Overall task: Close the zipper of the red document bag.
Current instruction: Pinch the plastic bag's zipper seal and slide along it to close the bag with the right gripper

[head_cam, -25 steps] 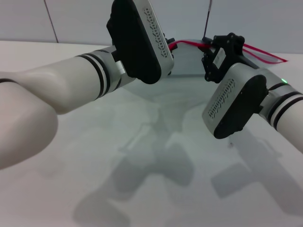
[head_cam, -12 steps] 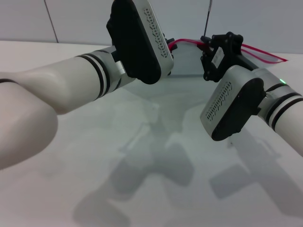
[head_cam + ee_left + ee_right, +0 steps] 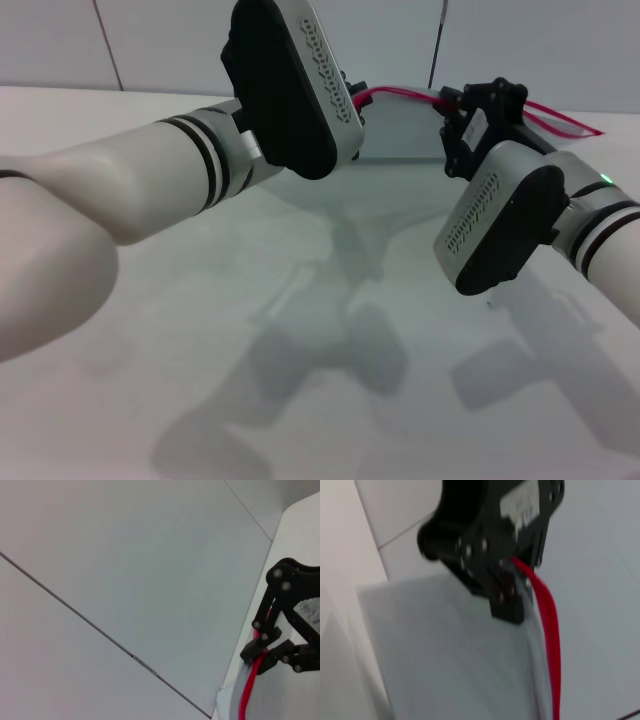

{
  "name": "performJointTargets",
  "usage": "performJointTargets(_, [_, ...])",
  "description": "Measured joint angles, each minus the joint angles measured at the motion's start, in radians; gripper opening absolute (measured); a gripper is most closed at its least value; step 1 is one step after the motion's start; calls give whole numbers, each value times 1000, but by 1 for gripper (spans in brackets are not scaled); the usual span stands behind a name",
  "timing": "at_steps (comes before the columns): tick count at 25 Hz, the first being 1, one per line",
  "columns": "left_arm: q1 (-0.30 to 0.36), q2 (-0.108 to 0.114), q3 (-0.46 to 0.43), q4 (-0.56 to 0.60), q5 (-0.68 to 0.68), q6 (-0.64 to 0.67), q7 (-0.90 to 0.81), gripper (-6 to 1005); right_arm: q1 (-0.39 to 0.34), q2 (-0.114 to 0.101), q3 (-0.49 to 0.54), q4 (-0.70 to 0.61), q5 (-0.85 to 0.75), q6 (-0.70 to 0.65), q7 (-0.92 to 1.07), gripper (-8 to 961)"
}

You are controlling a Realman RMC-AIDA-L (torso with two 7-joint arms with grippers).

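The red document bag point(image 3: 400, 128) is held up above the white table, a pale translucent pouch. Its zipper point(image 3: 395, 92) runs as a thin red strip along the far edge. In the right wrist view, my left gripper point(image 3: 512, 592) is shut on the bag's edge point(image 3: 450, 655) at one end of the zipper point(image 3: 547, 625); in the head view this gripper point(image 3: 357, 95) is mostly hidden behind its own wrist housing. My right gripper point(image 3: 458, 105) sits farther along the strip. The left wrist view shows that right gripper point(image 3: 265, 650) pinched on the red zipper point(image 3: 248, 690).
The white table point(image 3: 300, 380) stretches toward me under both forearms, carrying only their shadows. A grey panelled wall point(image 3: 150, 40) rises just behind the bag. The loose red end of the strip point(image 3: 570, 120) trails to the right of the right gripper.
My right gripper has shifted a little to the right along the red strip. The left arm has barely moved.
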Motion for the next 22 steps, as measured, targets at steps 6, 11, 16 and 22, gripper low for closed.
performJointTargets(6, [33, 1, 0, 36, 0, 0, 0, 54, 28, -1, -4, 52, 113, 43, -86, 85])
performJointTargets(11, [70, 2, 0, 74, 1, 0, 1, 55, 44, -4, 1, 83, 182, 52, -101, 86])
performJointTargets(16, [109, 4, 0, 110, 5, 0, 3, 55, 66, -5, 12, 127, 233, 75, -101, 86])
performJointTargets(22, [151, 4, -2, 160, 39, 4, 3, 54, 78, -6, 47, 165, 256, 78, -101, 87])
